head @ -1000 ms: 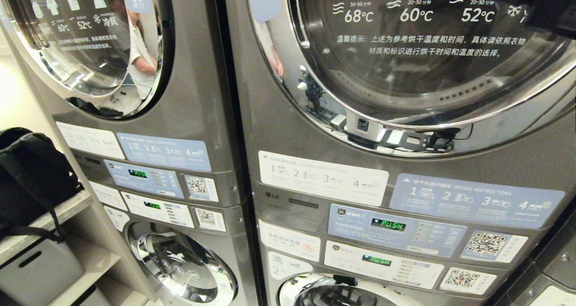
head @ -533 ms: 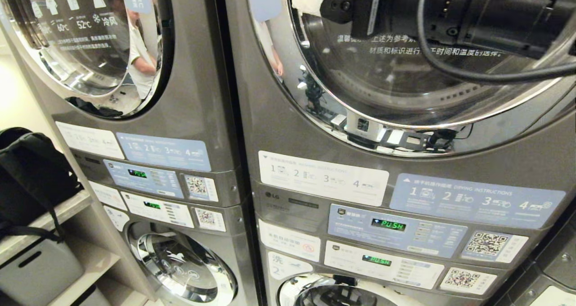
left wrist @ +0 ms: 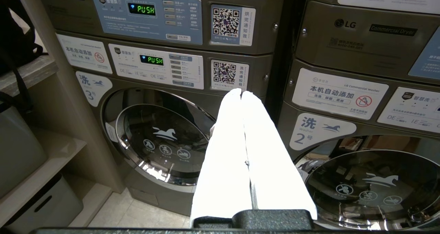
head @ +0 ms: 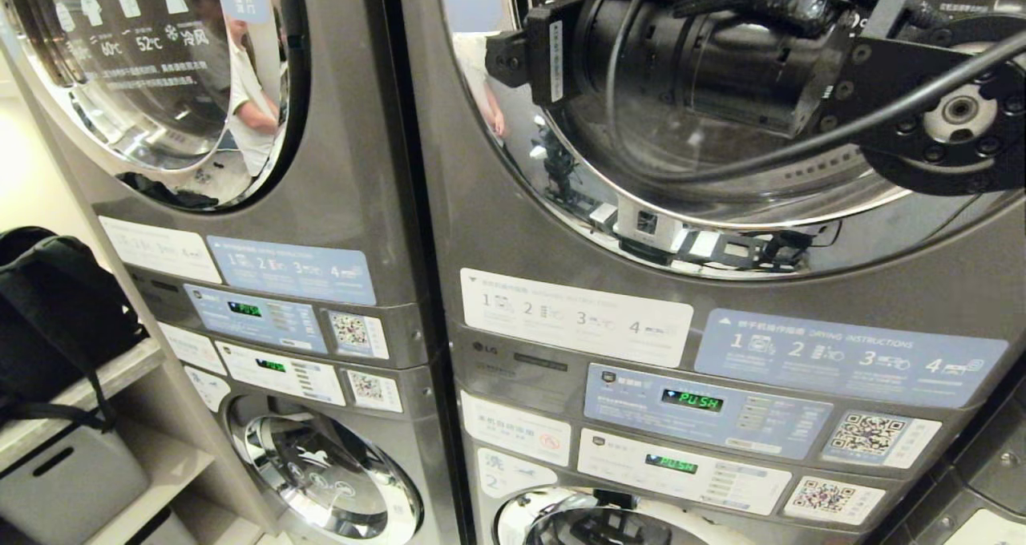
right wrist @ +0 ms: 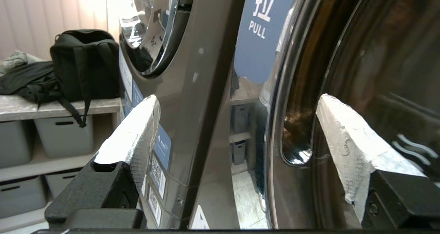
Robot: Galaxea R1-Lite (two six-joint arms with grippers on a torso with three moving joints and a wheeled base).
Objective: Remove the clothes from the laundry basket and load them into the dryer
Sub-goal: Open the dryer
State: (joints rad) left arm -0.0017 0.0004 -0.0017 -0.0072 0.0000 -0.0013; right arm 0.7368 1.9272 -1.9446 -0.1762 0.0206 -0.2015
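The dryer (head: 513, 240) is the upper machine of the right stack, and its round glass door (head: 721, 176) is closed. My right arm (head: 721, 56) reaches across the top of that door toward its left rim. In the right wrist view my right gripper (right wrist: 237, 99) is open. Its white pads (right wrist: 137, 134) straddle the door's chrome left edge (right wrist: 285, 89), just below the blue PULL label (right wrist: 261, 24), with nothing held. My left gripper (left wrist: 241, 93) is shut and empty, low down in front of the washers. The laundry basket is out of view.
A second stack with its own dryer door (head: 160, 72) stands to the left. Washer doors (head: 329, 473) sit below the control panels (head: 691, 401). At far left, a shelf holds a black backpack (head: 56, 304) above grey bins (head: 64, 481).
My right arm has swung in from the upper right corner, down and leftward across the dryer door, and now covers the temperature labels. The camera and the left arm have not moved.
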